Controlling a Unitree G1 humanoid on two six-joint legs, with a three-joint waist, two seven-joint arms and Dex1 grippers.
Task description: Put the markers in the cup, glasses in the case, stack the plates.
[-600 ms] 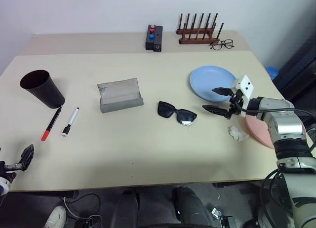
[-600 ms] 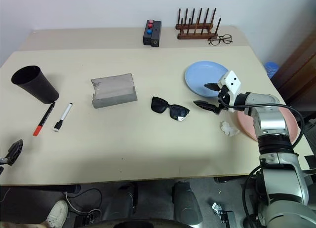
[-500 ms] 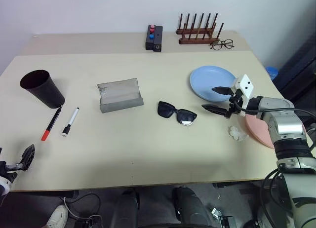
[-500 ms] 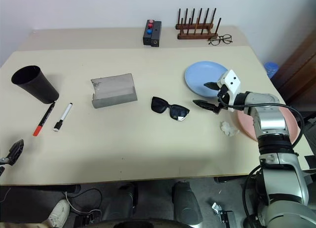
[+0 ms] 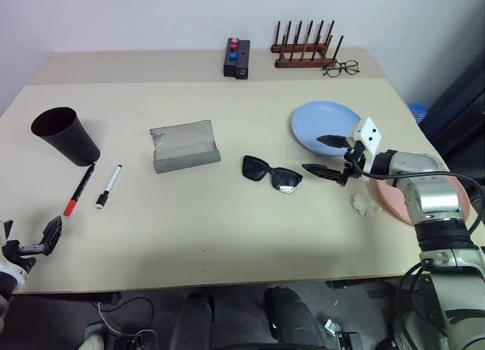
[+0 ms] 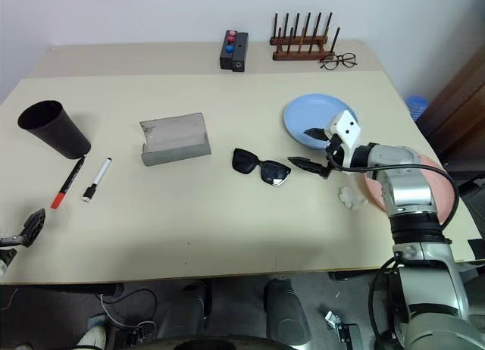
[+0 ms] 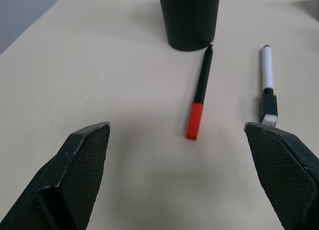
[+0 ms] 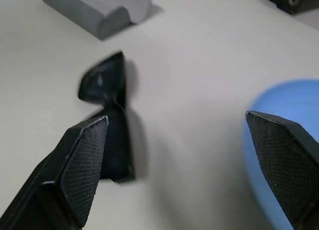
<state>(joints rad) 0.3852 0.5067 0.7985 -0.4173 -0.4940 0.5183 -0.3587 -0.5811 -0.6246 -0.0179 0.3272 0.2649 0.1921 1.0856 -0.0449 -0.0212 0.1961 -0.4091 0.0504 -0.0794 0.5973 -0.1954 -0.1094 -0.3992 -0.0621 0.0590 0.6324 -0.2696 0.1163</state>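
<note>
Beige and bare-looking, the desk (image 5: 227, 236) has every piece of the job lying loose on it, so by my reckoning nothing is finished yet. Two markers lie side by side near the left edge: the red-capped black marker (image 5: 79, 189), its tip at the foot of the dark tapered cup (image 5: 65, 135), and the white marker with the black cap (image 5: 108, 186) just beside it. Neither is inside the cup, which looks empty as far as I can see.

At mid-desk the grey felt case (image 5: 184, 145) sits with its flap up, and the black sunglasses (image 5: 272, 173) rest on the desk to its right, apart from it. Over on the right, the light blue plate (image 5: 324, 126) and the salmon pink plate (image 6: 443, 191) lie apart, the pink one at the desk's edge, partly hidden by the arm, so no stack there either.

Closest to any work is the right end effector (image 5: 326, 154), fingers spread wide and empty, hovering between the sunglasses and the blue plate, pointing at the glasses. My guess is the glasses come first. Low by the near left corner, the left end effector (image 5: 42, 242) also stands wide apart with nothing in it, the markers ahead of it. All three chores remain.
</note>
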